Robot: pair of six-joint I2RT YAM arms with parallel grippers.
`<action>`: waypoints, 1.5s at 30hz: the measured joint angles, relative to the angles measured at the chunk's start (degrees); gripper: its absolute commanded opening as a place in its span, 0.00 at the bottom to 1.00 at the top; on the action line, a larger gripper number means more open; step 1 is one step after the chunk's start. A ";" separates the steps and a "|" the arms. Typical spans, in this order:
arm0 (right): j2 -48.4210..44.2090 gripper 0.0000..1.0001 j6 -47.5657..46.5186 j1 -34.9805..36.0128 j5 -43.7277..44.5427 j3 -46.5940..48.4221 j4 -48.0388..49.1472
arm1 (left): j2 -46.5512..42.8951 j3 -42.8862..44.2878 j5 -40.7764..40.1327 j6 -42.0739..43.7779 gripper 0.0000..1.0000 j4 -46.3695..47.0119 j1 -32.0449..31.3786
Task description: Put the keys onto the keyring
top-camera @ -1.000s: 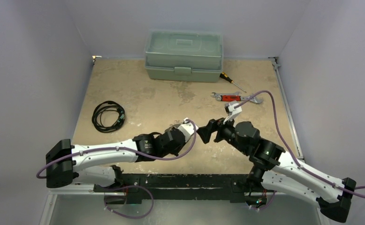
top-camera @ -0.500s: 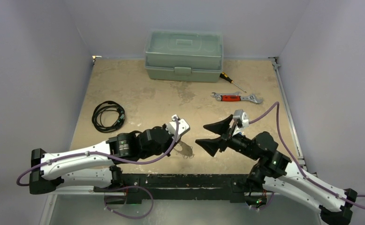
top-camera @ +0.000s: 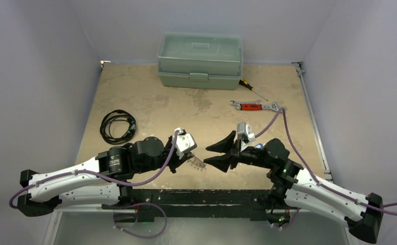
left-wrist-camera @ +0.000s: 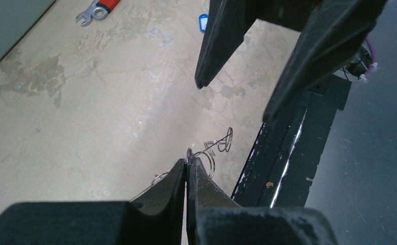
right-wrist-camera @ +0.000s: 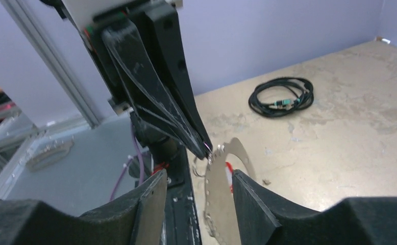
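My left gripper [top-camera: 189, 160] is shut on the keyring [top-camera: 198, 164], a thin silver wire loop, and holds it well above the table. The left wrist view shows the fingertips [left-wrist-camera: 186, 164] pinching the wire, with small rings [left-wrist-camera: 218, 146] hanging beyond them. My right gripper [top-camera: 209, 154] is open and empty, its jaws facing the keyring from the right. In the right wrist view the loop [right-wrist-camera: 222, 153] hangs beyond its open jaws [right-wrist-camera: 197, 176], with a bit of red [right-wrist-camera: 228, 172] on it. A blue-tagged key [left-wrist-camera: 203, 21] lies on the table behind the right gripper.
A green toolbox [top-camera: 200, 60] stands at the back. A screwdriver [top-camera: 251, 88] and a red-handled wrench [top-camera: 255, 106] lie at the back right. A coiled black cable [top-camera: 117, 126] lies at the left. The black base rail [top-camera: 196, 196] runs along the near edge.
The left gripper has moved up, and the right one left and toward the near edge. The left gripper kept the keyring. The right gripper now has its open jaws just short of the loop.
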 measured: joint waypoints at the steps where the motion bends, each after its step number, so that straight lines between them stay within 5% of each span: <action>1: 0.96 0.48 -0.50 0.00 -0.68 -0.09 0.59 | -0.42 -0.09 0.35 0.04 0.00 0.11 0.00; 7: 5.66 0.38 -3.80 0.00 -3.21 -0.09 4.44 | -1.18 -1.01 2.58 0.50 0.00 0.39 0.00; 26: 15.80 0.32 -9.31 0.00 -15.72 2.62 9.14 | -1.81 -1.84 4.26 0.70 0.00 0.42 0.00; 45: 14.88 0.32 -10.19 -0.85 -12.81 3.26 8.41 | -2.10 -2.47 5.14 0.70 0.00 0.44 0.00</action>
